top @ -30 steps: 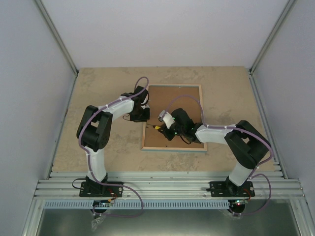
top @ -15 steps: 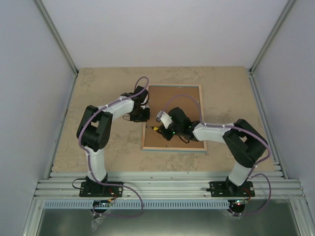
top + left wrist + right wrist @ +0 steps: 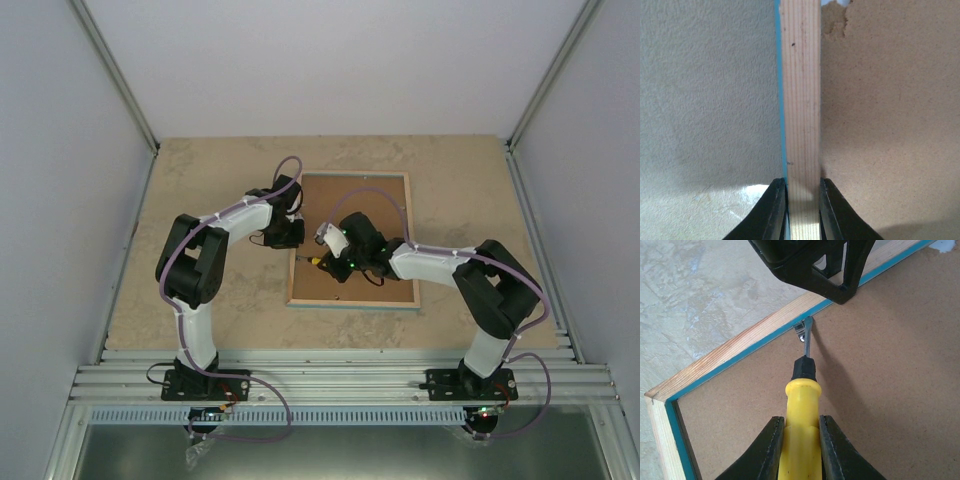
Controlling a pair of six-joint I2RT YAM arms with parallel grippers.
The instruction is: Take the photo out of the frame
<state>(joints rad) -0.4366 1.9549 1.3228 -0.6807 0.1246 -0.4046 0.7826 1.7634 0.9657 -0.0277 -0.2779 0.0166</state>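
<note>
The frame [image 3: 365, 205] lies back-up in the middle of the table, its brown fibreboard back [image 3: 880, 380] showing inside a turquoise border and light wood rim [image 3: 800, 100]. The photo is hidden under that back. My left gripper [image 3: 291, 233] is at the frame's left side, shut on the wood rim [image 3: 802, 200]. My right gripper [image 3: 333, 263] reaches over the back and is shut on a yellow-handled screwdriver [image 3: 801, 400]. The screwdriver's blade tip rests at a small metal tab [image 3: 800, 330] by the inner edge of the left rim, just below the left gripper [image 3: 830, 270].
The beige stone-patterned table [image 3: 200, 200] surrounds the frame. Grey walls enclose it at the back and both sides. An aluminium rail [image 3: 340, 375] with the arm bases runs along the near edge. A purple cable [image 3: 375, 200] loops above the right wrist.
My right arm has shifted a little toward the far left, bringing the screwdriver closer to the left rim. The left gripper and the frame have stayed put.
</note>
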